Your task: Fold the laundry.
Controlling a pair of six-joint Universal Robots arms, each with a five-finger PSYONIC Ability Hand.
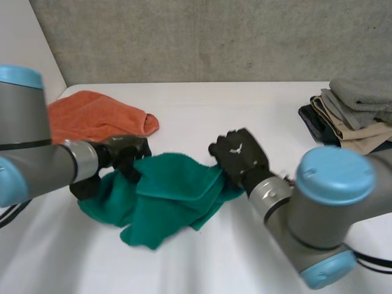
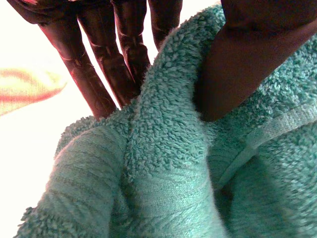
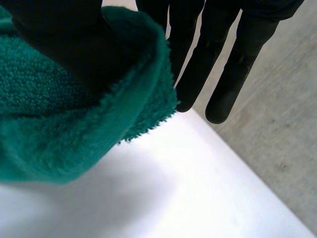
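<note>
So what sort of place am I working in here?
Likely a lab test bench, not a home: bare white table, raw concrete wall behind, and staged laundry: green towel, orange towel, a folded stack.

Orange towel (image 1: pixel 92 116) near left, clothes stack (image 1: pixel 358 116) right

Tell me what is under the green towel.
The white table shows around the green towel; left hand and right hand pinch its edges. Anything beneath its bunched middle is covered.
</note>
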